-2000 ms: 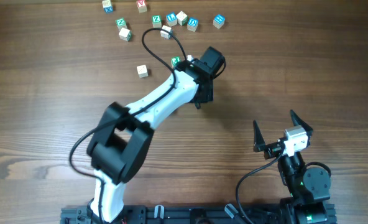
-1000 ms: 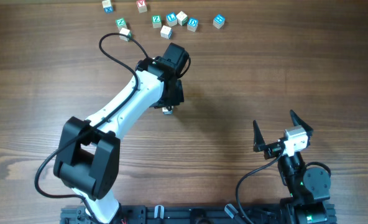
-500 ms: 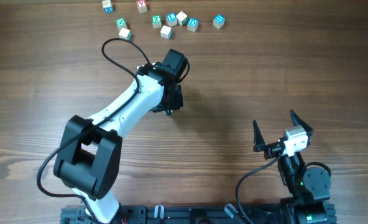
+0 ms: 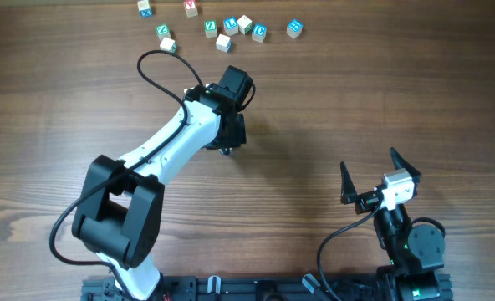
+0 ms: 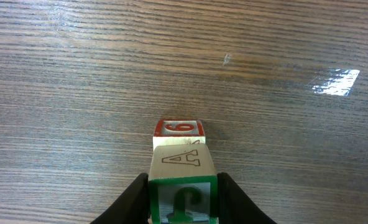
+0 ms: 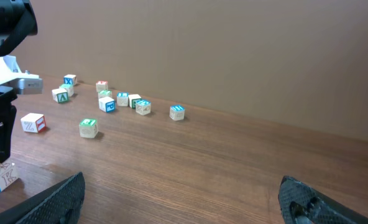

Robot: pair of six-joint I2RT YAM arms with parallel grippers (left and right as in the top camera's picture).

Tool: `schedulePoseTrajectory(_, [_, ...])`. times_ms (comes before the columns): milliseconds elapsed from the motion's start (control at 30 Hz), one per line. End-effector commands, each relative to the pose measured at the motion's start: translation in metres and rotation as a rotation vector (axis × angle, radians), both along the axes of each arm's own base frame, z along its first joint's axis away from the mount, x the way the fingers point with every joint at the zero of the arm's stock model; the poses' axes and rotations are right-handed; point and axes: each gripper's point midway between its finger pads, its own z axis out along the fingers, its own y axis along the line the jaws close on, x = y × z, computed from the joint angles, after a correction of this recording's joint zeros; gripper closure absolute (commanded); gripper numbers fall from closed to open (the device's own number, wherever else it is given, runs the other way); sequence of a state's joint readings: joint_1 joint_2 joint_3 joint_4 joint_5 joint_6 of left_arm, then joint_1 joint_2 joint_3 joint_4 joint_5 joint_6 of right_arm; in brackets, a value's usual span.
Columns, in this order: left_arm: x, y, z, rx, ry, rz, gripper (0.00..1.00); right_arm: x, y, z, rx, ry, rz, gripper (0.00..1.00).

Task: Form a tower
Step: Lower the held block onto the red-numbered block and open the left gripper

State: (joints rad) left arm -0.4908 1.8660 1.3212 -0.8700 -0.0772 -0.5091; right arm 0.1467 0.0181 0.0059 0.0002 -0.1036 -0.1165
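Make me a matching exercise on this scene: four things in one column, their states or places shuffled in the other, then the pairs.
1. left end effector
2. right end effector
3. red-bordered cube
4. loose cubes

A. scattered at the far side of the table
B. shut on the green-faced cube
C. open, empty
D. on the table, under the held cube

Pairs: 1-B, 2-C, 3-D, 4-A
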Motion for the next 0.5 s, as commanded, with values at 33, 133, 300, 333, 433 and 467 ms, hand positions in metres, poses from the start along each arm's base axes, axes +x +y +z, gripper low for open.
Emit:
schedulePoseTrajectory(33, [-0.0002,0.0044,-0.0020,0.026,-0.007,-0.006,0.70,0.0005,-0.0038,0.0021,0.013,-0.007,-0.020,0.00])
schedulePoseTrajectory(133, [0.0004,0.0041,-0.0019,0.025,-0.010,-0.005,0.70,0.0005,-0.0038,0.0021,0.013,-0.007,-0.020,0.00])
schedulePoseTrajectory(300, [0.0026,0.0029,-0.0015,0.020,-0.019,-0.005,0.74,0.0005,-0.0038,0.0021,0.013,-0.007,-0.020,0.00])
schedulePoseTrajectory(333, [0.0028,0.0028,-0.0014,0.020,-0.020,-0.005,0.74,0.0005,-0.0038,0.0021,0.013,-0.007,-0.020,0.00])
schedulePoseTrajectory(433, [0.0030,0.0028,-0.0014,0.020,-0.020,-0.005,0.72,0.0005,-0.0038,0.0021,0.013,-0.007,-0.020,0.00])
schedulePoseTrajectory(467, [0.0030,0.0028,-0.0014,0.020,-0.020,-0.005,0.71,0.0005,-0.0038,0.0021,0.013,-0.007,-0.020,0.00])
